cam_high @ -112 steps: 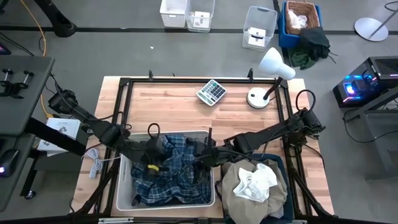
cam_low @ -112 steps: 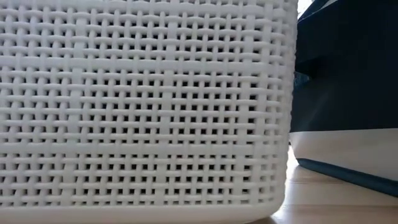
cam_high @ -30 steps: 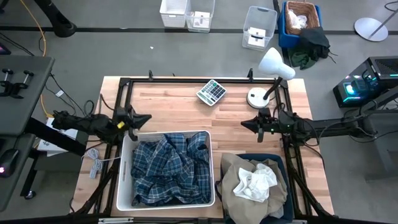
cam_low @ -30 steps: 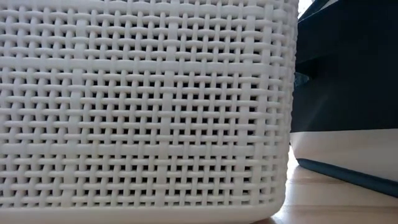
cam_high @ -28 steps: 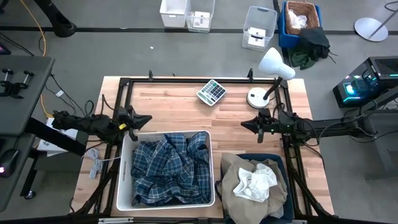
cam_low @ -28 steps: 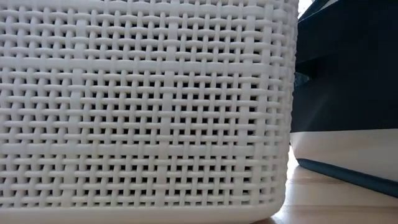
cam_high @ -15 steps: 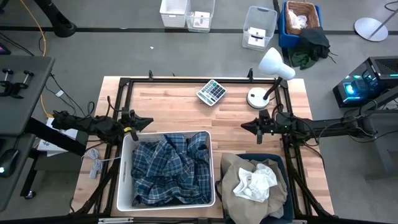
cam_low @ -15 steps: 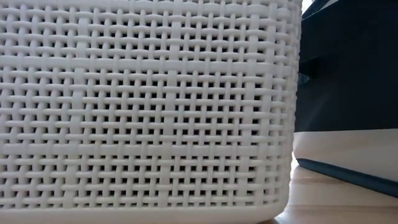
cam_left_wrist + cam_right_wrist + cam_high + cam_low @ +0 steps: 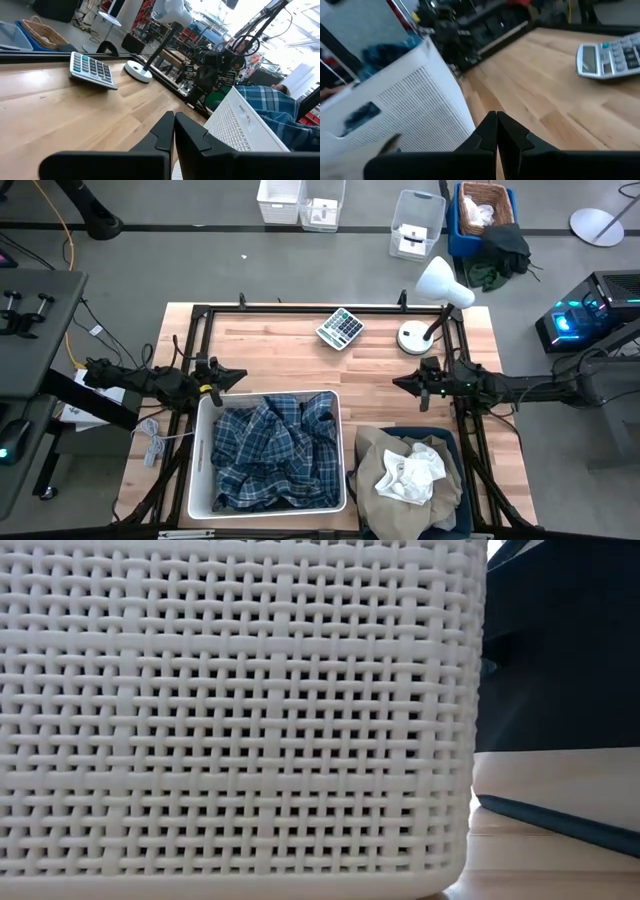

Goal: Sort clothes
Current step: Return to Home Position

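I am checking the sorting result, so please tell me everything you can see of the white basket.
The white basket is rectangular, with woven-look lattice walls, seemingly plastic, and a plain rim. It stands upright on the left half of the wooden table, beside a dark blue bin. A crumpled blue-and-white plaid shirt fills it.
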